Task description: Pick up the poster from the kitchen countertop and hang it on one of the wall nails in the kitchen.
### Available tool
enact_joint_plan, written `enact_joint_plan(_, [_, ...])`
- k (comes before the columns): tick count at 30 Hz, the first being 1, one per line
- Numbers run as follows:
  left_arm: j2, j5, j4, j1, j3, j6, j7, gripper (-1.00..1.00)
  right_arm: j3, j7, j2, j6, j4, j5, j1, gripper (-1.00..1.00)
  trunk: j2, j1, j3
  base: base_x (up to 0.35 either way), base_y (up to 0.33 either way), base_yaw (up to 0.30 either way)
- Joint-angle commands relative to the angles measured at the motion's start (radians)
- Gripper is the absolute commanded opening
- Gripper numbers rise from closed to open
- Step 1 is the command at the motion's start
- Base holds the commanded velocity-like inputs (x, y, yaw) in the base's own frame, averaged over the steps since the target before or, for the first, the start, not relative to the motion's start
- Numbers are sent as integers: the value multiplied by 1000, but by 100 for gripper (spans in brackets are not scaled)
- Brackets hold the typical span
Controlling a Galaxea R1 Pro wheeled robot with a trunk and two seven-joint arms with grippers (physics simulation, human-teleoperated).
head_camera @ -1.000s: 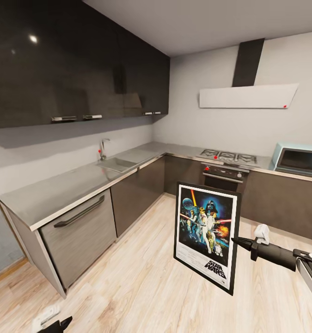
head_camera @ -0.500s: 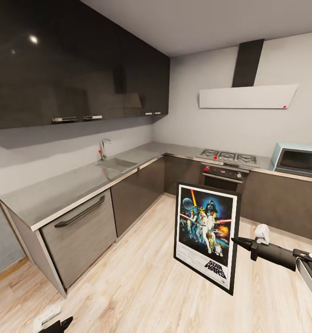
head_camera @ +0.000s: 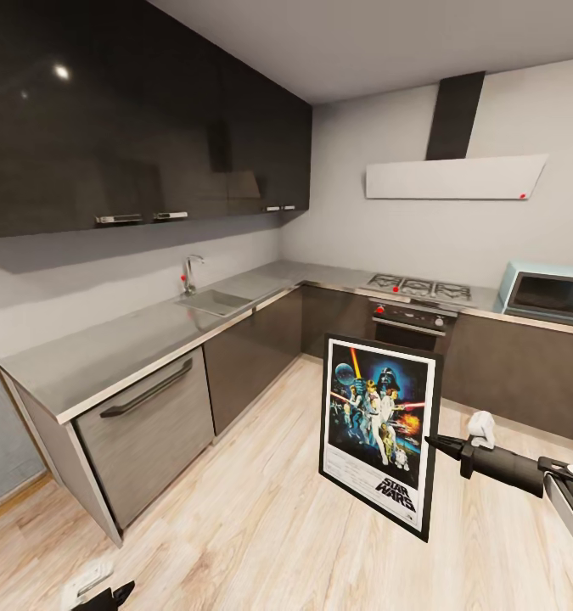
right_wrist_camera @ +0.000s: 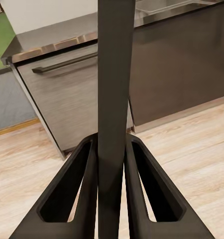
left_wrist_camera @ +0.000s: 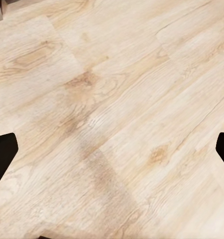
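Pale wood floor (head_camera: 261, 509), glossy black upper cabinets (head_camera: 133, 119), white walls (head_camera: 405, 229), blue microwave (head_camera: 547, 293).

The head view looks forward and down across the kitchen countertop (head_camera: 150, 335) corner. The left wrist view faces straight down, close above the wood floor (left_wrist_camera: 112, 109). The right wrist view looks level toward that countertop (right_wrist_camera: 47, 37), sharing its cabinets.

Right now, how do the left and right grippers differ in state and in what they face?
The right gripper is shut on the poster, its fingers pressed against the frame's edge; the left gripper is open and holds nothing, its fingers spread wide. The right one faces the grey cabinet front under the kitchen countertop; the left one faces the wooden floor. Both have dark fingers.
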Motion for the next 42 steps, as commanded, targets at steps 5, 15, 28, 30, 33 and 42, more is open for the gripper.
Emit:
enact_joint_plan(5, [0,8,0,0,3,6,-5,100,-1,9,0,15,1,-8,0,-100,-1,0,0,0,0,0])
enact_joint_plan(15, [-1,8,1,0,4,5,-5,100,-1,10,0,11,1,-8,0,-100,-1,0,0,0,0,0])
enact_joint_plan(28, [-6,8,14,0,5,4,-4,100,-1,10,16,7,-1,-6,0,-100,-1,0,0,-143,53,95])
enact_joint_plan(30, [-7,8,14,0,5,4,-3,100,-1,9,19,6,-1,-6,0,-100,-1,0,0,-50,12,263])
enact_joint_plan(33, [-7,8,14,0,6,4,-3,100,-1,9,20,6,-2,-6,0,-100,-1,0,0,-85,60,275])
enact_joint_plan(42, [-7,9,15,0,7,4,-3,100,-1,10,21,7,-2,-6,1,-100,-1,0,0,-211,177,283])
